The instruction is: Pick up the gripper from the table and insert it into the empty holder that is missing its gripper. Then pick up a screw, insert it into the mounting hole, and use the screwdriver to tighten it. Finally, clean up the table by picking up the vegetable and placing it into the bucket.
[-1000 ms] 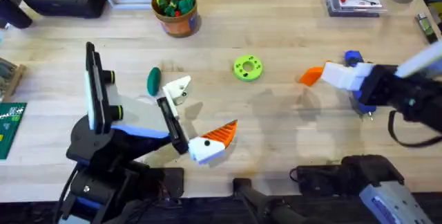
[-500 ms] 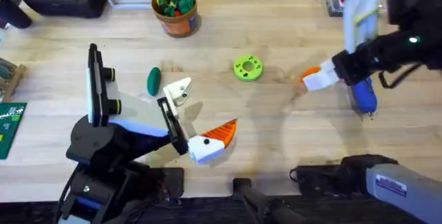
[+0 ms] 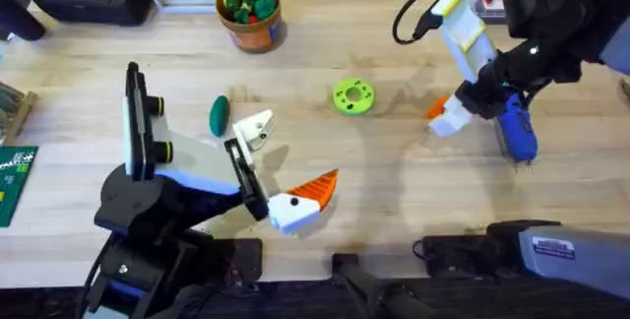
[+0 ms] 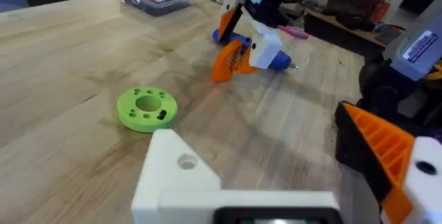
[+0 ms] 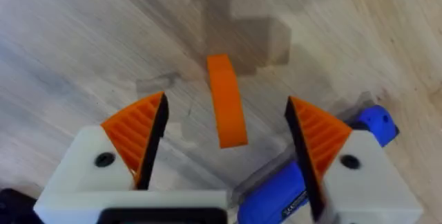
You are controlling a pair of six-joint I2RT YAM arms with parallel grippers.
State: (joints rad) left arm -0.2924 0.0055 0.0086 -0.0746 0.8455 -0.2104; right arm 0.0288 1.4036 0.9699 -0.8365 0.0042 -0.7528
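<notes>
While the left hand [image 3: 258, 176] rests with fingers apart, the right hand [image 5: 224, 137] hovers spread wide over the flat orange plastic wedge [image 5: 226, 99], just beside the blue pen-shaped screwdriver [image 3: 517, 132].

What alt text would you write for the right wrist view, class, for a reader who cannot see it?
The right gripper hangs open over the wooden table, its orange ribbed pads on either side of a flat orange wedge lying on the wood. The blue screwdriver lies close beside one finger.
</notes>
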